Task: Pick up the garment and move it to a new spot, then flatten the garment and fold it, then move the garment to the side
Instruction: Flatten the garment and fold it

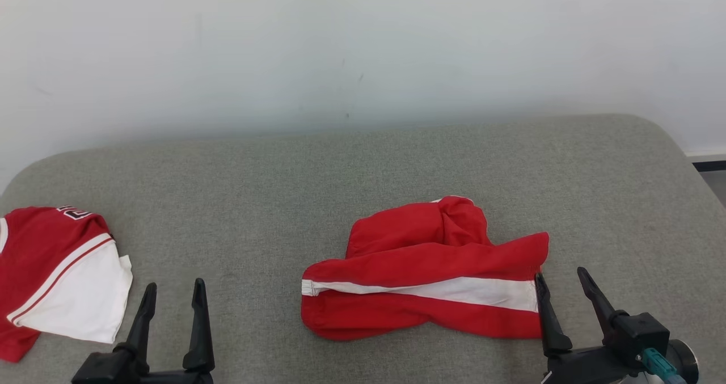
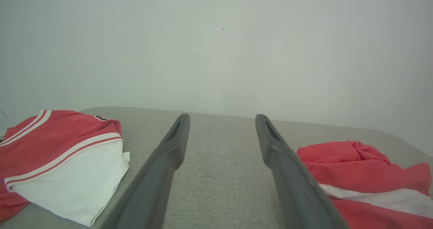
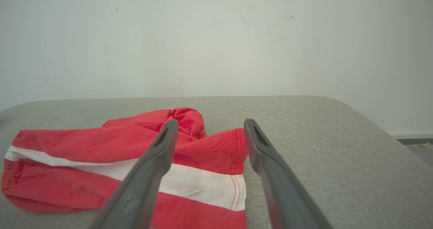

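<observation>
A crumpled red garment (image 1: 425, 270) with a white stripe lies in a loose heap at the middle of the grey padded surface (image 1: 340, 163). It also shows in the left wrist view (image 2: 365, 175) and the right wrist view (image 3: 101, 147). My right gripper (image 1: 560, 274) is open at the heap's right hem, its left finger just at the edge of the cloth (image 3: 210, 122). My left gripper (image 1: 174, 285) stands open over bare surface, between the heap and a folded red and white garment (image 1: 57, 270), and holds nothing (image 2: 222, 117).
The folded red and white garment (image 2: 61, 154) lies at the surface's left edge. A pale wall (image 1: 363, 49) rises right behind the surface. The surface rounds off at the right, where a strip of floor (image 1: 712, 174) shows.
</observation>
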Controlling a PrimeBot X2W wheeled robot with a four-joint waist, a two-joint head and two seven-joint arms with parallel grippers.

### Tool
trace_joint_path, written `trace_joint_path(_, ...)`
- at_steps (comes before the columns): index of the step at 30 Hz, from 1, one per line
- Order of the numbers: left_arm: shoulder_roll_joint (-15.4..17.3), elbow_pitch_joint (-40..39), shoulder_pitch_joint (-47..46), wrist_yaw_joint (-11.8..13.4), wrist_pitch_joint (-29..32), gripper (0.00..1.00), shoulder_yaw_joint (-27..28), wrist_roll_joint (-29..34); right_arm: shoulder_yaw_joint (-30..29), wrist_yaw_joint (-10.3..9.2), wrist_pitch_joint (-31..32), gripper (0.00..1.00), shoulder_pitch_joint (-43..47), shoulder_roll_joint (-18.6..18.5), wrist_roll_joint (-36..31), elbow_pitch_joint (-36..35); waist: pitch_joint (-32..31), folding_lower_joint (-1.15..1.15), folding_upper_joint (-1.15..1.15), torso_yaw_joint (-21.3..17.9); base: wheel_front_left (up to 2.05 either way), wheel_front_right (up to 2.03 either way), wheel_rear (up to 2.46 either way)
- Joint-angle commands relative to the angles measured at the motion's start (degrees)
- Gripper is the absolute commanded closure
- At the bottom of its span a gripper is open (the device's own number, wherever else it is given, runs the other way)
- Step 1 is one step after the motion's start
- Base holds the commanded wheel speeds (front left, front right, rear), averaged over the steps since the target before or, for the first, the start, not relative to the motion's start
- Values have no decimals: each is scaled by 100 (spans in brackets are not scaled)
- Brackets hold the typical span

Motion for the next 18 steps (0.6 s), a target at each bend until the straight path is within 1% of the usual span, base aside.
trace_joint_path(1, -14, 13, 50, -30, -4, 0, 33, 28, -5, 6, -28, 0, -18, -39, -6, 7, -21, 0, 0, -1, 0, 0, 0)
trace_joint_path(5, -101, 208, 124, -187, -4, 0, 195, 199, 86, 5, -57, 0, -32, -182, 18, 109, -88, 0, 0, -19, 0, 0, 0)
trace_joint_path(10, -177, 489, 172, -365, -5, 0, 297, 216, 145, 6, -53, 0, 13, -294, 90, 233, -139, 0, 0, -22, 0, 0, 0)
trace_joint_path(18, -222, 650, 126, -489, -4, 0, 425, 265, 167, 6, -56, 0, 15, -275, 132, 302, -129, 0, 0, -31, 0, 0, 0)
